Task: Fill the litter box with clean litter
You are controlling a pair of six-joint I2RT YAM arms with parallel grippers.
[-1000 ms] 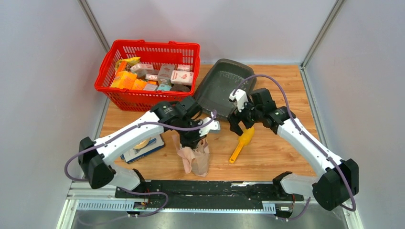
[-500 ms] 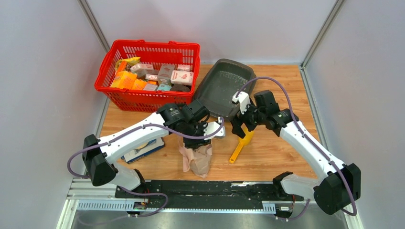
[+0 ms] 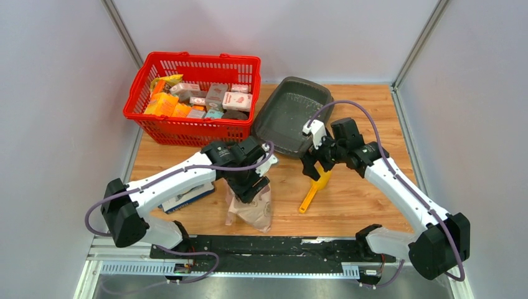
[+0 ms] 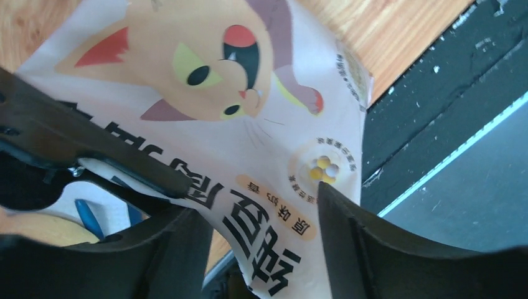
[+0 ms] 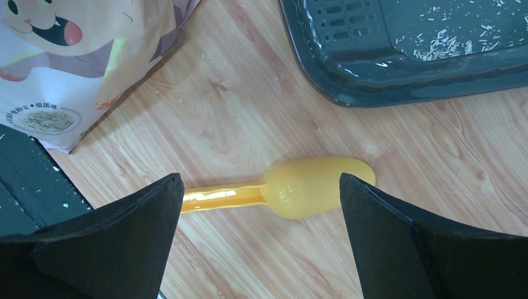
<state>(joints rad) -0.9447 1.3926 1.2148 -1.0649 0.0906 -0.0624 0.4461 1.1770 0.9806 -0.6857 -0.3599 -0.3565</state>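
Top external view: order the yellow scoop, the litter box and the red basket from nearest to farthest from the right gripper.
Measured from the right gripper:
1. the yellow scoop, lying right under the open fingers.
2. the litter box, just beyond the gripper, toward the back.
3. the red basket, farthest, off at the back left.

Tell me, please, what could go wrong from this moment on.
1. The left gripper stands open at the top of the bag, which slumps close to the near edge of the table. Unheld, it may topple there.
2. The right gripper hangs open over the yellow scoop, which lies flat on the table. Closing on it could scrape the wood or push the scoop away, perhaps against the litter box.
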